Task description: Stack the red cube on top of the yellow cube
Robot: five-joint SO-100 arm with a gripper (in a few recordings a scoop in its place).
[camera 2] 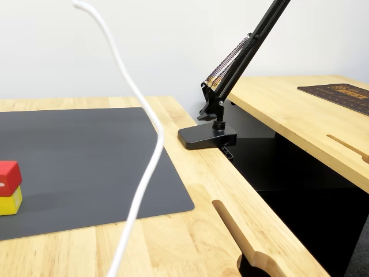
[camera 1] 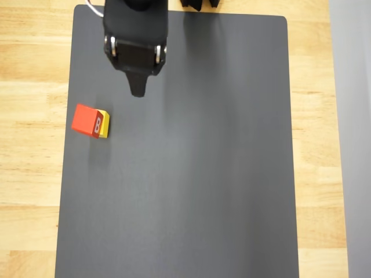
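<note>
Red cube (camera 1: 87, 120) sits on yellow cube (camera 1: 104, 124), left of frame, slightly offset. Gripper (camera 1: 138, 90) at upper left holds nothing; opening can't tell. Retract straight up, avoid nudging the stack.

Both pictures are bright, and the light is soft and even. In the overhead view the dark mat (camera 1: 191, 174) has no glare, only a pale sheen down its middle. A faint, blurry shadow falls on the mat near its top edge, right of the gripper (camera 1: 138, 90). The cubes are sharp there.

In the fixed view the white cable (camera 2: 144, 173) close to the camera is blurry. The red cube (camera 2: 8, 175) and yellow cube (camera 2: 10, 201) throw a soft shadow to the right on the mat. The clamp (camera 2: 207, 137) looks sharp.
</note>
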